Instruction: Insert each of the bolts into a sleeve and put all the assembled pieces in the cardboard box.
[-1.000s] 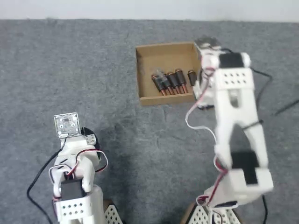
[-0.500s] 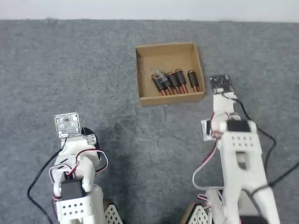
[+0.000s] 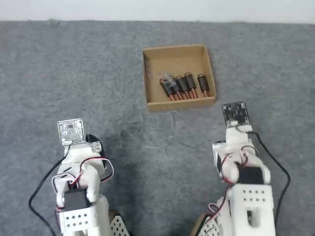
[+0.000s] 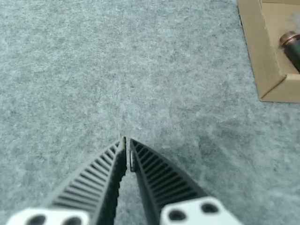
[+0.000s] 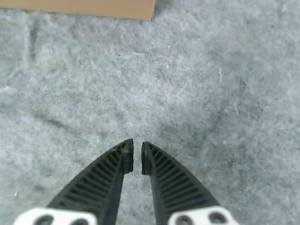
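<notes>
The cardboard box [image 3: 182,103] sits at the far middle of the grey carpet. Inside it lie several bolt-and-sleeve pieces [image 3: 183,86], dark sleeves with copper ends, side by side. The left arm [image 3: 78,172] is folded back at the near left and the right arm [image 3: 241,167] at the near right, both well short of the box. My left gripper [image 4: 127,143] is shut with nothing in it above bare carpet; a box corner [image 4: 262,61] and one piece [image 4: 291,44] show beyond it. My right gripper [image 5: 137,157] is shut save for a thin slit, holding nothing, a little short of the box wall [image 5: 79,7].
Grey carpet [image 3: 98,73] covers the whole table, with a pale wall strip along the far edge. Cables trail from both arms near their bases.
The right arm has pulled back from over the box's right side to a folded pose at the near right. The left arm has not moved.
</notes>
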You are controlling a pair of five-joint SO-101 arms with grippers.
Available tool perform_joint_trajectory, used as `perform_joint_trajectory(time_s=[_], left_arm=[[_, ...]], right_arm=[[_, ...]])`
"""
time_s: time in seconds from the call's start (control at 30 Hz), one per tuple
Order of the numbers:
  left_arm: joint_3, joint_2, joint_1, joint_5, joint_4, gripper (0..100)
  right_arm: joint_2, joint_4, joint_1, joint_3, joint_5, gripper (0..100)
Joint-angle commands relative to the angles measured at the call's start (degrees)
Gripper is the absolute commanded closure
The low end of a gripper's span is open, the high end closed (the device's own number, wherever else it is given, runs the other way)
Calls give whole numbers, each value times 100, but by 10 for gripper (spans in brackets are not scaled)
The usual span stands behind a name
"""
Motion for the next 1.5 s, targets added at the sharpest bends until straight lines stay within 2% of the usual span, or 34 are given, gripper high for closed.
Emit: perform_joint_trajectory(time_s=[0.0,0.13,0.33,0.43,0.6,0.97,1.2,1.47], left_arm=[[-57,-88,-35,-44,-123,989],[-57,-88,0,-44,-158,989],[-57,-97,0,-35,-123,989],[-57,-88,18,-35,167,988],[-57,-88,123,-35,501,988],[-57,-88,132,-35,756,989],[-57,-105,88,-9,1292,989],[-57,-97,-123,-9,1275,989]], right_arm=[[-813,48,40,316,70,992],[-1499,66,4,826,105,992],[-2343,84,-453,1899,-18,992],[-2756,576,-470,1829,-422,992],[-3433,1341,-435,1829,-448,992],[-3442,1886,-673,1820,-457,992],[-3433,2044,-708,1820,-448,992],[-3424,2044,-708,1820,-448,992]])
